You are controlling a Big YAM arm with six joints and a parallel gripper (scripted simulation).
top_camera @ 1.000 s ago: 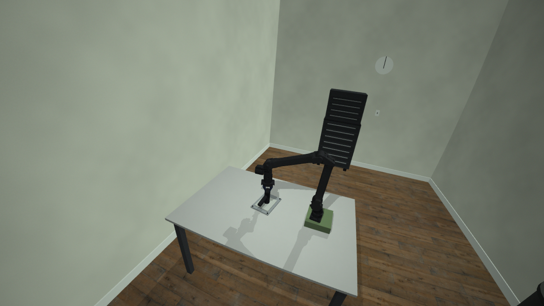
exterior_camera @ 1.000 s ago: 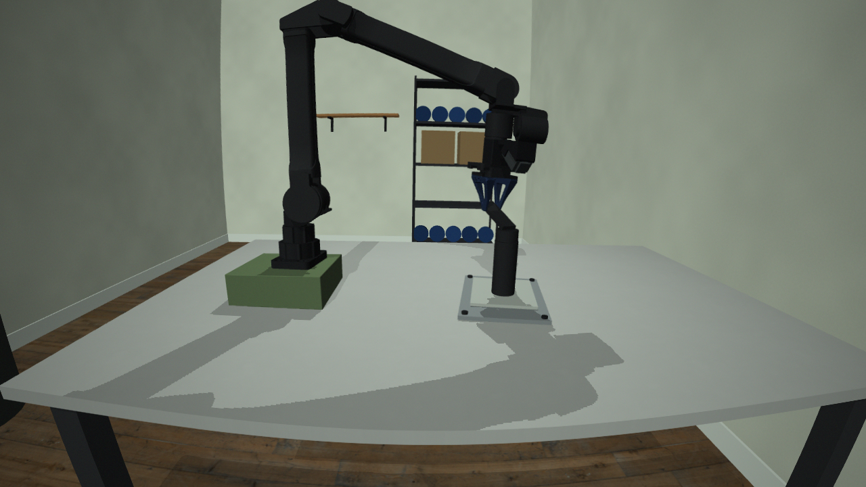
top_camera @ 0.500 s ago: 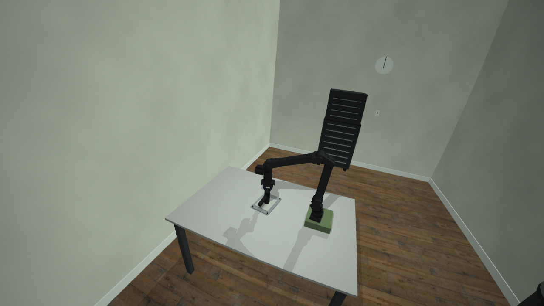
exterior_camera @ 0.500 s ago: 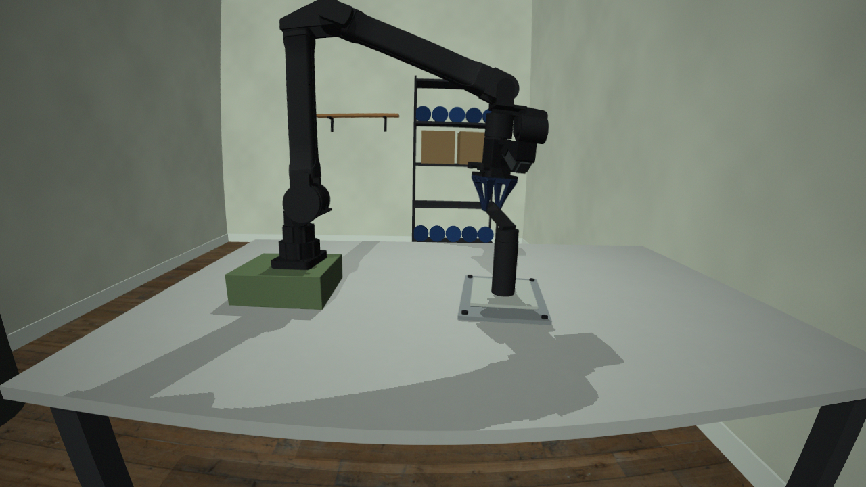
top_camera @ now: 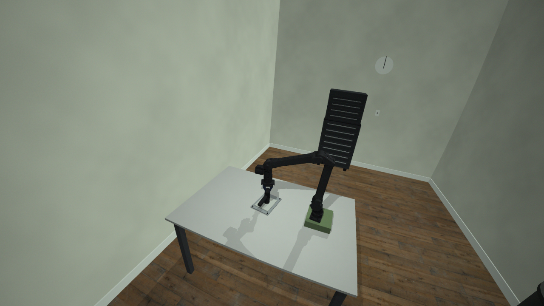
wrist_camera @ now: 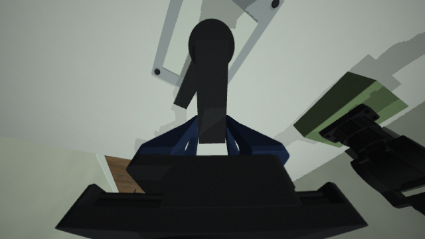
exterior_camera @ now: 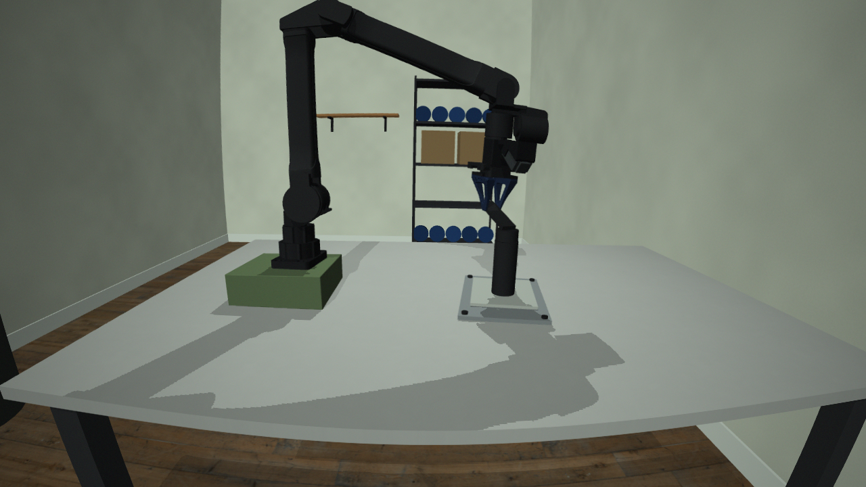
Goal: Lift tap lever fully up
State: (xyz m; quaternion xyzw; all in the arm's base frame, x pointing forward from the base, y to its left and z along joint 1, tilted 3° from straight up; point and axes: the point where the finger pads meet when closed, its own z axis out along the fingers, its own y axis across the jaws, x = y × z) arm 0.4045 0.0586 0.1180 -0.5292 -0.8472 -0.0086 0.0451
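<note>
A black tap (top_camera: 266, 198) (exterior_camera: 503, 260) (wrist_camera: 211, 41) stands upright on a grey base plate (top_camera: 273, 208) (exterior_camera: 469, 302) (wrist_camera: 162, 56) on the table. Its lever (exterior_camera: 500, 214) (wrist_camera: 212, 109) rises from the top of the tap body at a steep slant, up toward the gripper. My gripper (top_camera: 267, 186) (exterior_camera: 495, 203) (wrist_camera: 212, 119) hangs straight above the tap with its blue fingers pointing down, and is shut on the lever's upper end. The tap's spout (wrist_camera: 186, 87) slants off to one side in the wrist view.
The arm's base stands on a green block (top_camera: 318, 224) (exterior_camera: 281, 284) (wrist_camera: 348, 103) on the white table (top_camera: 228, 213) (exterior_camera: 666, 314). A shelf rack with blue balls and boxes (exterior_camera: 448, 163) stands by the far wall. A black slatted panel (top_camera: 341, 129) stands behind the table.
</note>
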